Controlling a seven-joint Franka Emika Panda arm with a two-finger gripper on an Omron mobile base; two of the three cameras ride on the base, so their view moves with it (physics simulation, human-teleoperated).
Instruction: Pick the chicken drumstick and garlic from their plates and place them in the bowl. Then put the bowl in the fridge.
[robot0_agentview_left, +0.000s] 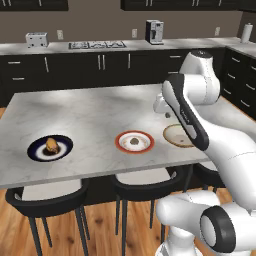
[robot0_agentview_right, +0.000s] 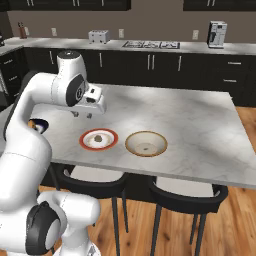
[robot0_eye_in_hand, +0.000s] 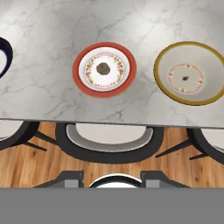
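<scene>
Two items awaited pickup on the desk (robot0_agentview_left: 100, 110): garlic (robot0_eye_in_hand: 103, 68) centred on the red-rimmed plate (robot0_eye_in_hand: 79, 70), drumstick (robot0_agentview_left: 50, 145) on the navy plate (robot0_agentview_left: 35, 150), bowl (robot0_eye_in_hand: 162, 83) beside the red one. Garlic looked light, firm, round, no clear long axis, best pinched across its middle; the drumstick's axis was unclear. End effector (robot0_agentview_right: 82, 115) hovered above the desk, gripping nothing; its spread could not be told.

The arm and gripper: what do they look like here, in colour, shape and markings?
The arm has glossy white rounded shells with dark grey to black bands and round joint caps. No loose cables or markings can be made out. The gripper has a white boxy hand and two small dark fingers.
</scene>
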